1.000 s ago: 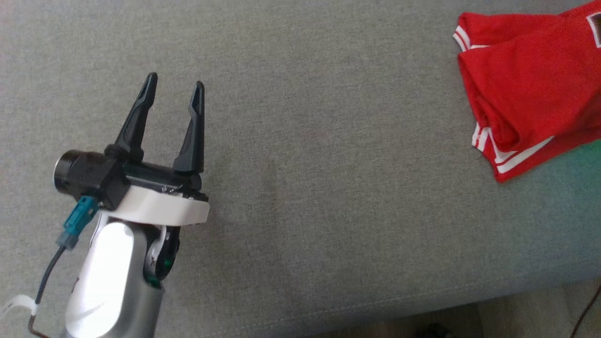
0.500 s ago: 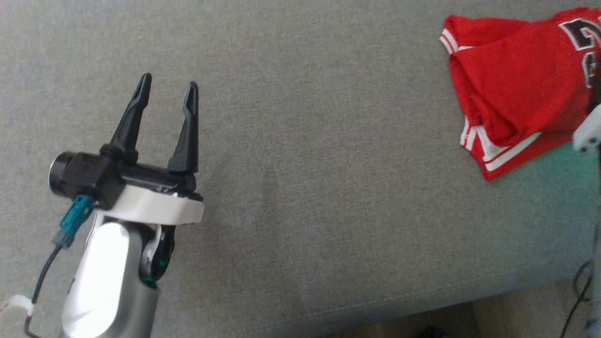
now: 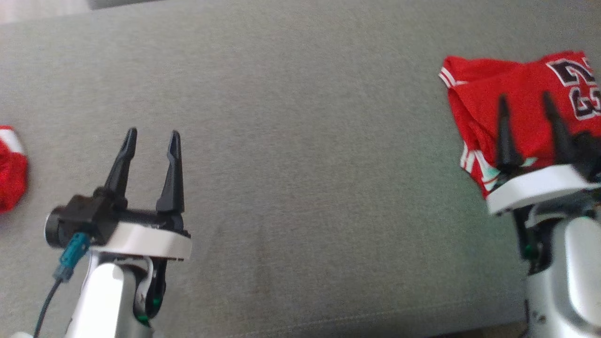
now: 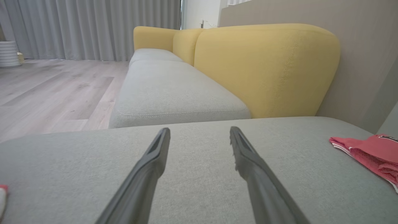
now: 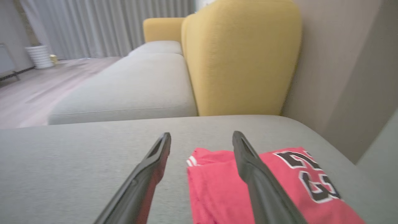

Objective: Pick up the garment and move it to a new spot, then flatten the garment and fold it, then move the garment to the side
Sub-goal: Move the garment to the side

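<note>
Head view: right gripper (image 3: 523, 95) hangs splayed over garment (image 3: 516, 75); left gripper (image 3: 153, 133) splayed.

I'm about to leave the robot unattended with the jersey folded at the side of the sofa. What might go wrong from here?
The right gripper is open with its fingers over the folded red jersey; a low or dragging retreat could snag the top layer and spoil the fold. A second red cloth lies at the left of the cushion, near the open left gripper; it might get mistaken for the garment.
</note>
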